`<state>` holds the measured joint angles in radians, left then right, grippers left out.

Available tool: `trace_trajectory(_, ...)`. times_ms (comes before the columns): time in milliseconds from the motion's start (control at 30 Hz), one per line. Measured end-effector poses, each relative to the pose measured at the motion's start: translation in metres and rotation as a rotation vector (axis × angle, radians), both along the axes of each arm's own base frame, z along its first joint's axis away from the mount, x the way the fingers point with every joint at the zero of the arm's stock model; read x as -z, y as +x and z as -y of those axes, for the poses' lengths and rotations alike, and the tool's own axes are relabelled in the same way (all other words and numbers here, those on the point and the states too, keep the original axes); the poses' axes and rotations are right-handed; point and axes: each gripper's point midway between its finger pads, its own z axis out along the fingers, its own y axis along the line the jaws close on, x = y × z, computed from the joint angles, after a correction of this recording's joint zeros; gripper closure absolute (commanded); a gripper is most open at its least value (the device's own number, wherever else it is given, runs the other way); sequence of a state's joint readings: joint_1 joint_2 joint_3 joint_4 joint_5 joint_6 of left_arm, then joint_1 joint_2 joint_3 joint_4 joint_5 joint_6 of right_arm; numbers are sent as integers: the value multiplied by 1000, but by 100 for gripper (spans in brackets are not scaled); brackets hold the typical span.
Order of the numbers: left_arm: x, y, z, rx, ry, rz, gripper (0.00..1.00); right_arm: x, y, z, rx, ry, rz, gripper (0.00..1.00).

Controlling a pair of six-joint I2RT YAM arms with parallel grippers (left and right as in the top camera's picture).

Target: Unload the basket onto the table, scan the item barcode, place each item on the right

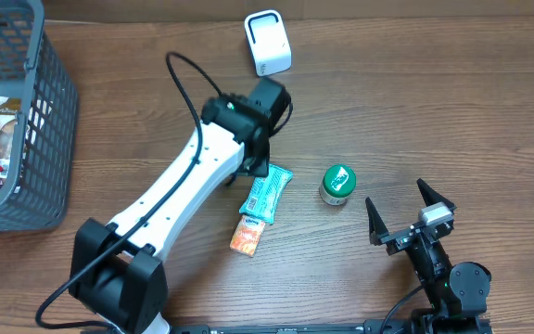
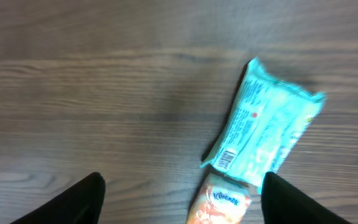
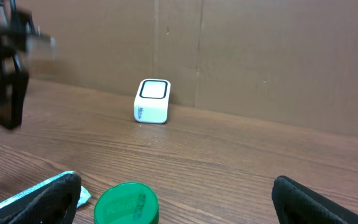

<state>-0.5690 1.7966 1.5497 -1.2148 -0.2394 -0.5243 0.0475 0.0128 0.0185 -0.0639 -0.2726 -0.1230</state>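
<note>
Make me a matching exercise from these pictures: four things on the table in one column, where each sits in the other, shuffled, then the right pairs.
Things:
1. white scanner
2. green-lidded jar
3. teal packet
4. grey basket

Places:
A. at the table's left edge
B. at the far edge, near the middle
C. touching the orange packet
D. between the teal packet and the right gripper

Pairs: 1-B, 2-D, 3-C, 4-A

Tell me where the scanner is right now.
In the overhead view, the white scanner stands near the far edge of the table, about centre, beyond the teal packet and the green-lidded jar.
</note>
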Motion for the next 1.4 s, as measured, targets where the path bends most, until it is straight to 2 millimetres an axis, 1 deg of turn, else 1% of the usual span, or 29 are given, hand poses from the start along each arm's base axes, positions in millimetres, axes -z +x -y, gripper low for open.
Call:
trace_trajectory(100,28,-4,-2,0,5,-17,34,0,0,0,0,0,0,0)
trace_trajectory(167,43,-5,-1,0,-2,-12,31,0,0,0,0,0,0,0)
trace_trajectory(233,58,-6,2,2,-26,-9,31,0,0,0,0,0,0,0)
trace_trajectory(333,76,-8,7,6,-64,-7,32,0,0,0,0,0,0,0)
trace_trajectory(433,88,-10,10,10,-90,-6,35,0,0,0,0,0,0,0)
trace_trajectory(533,93,-12,10,11,-97,-9,38,0,0,0,0,0,0,0)
trace_trajectory(667,93,-9,12,12,-109,4,38,0,0,0,0,0,0,0)
trace_trajectory(867,93,-9,14,14,-119,4,40,0,0,0,0,0,1,0)
trace_trajectory(1000,95,-7,23,21,-164,11,43,0,0,0,0,0,0,0)
trace_trajectory(1100,95,-6,32,30,-210,10,43,0,0,0,0,0,0,0)
trace_trajectory(1200,94,-6,38,38,-238,5,39,0,0,0,0,0,1,0)
trace_trajectory(1300,93,-5,51,86,-278,15,37,0,0,0,0,0,1,0)
trace_trajectory(1333,93,-6,53,103,-284,9,36,0,0,0,0,-1,0,0)
trace_trajectory(1400,92,-16,49,122,-262,-37,34,0,0,0,0,0,0,0)
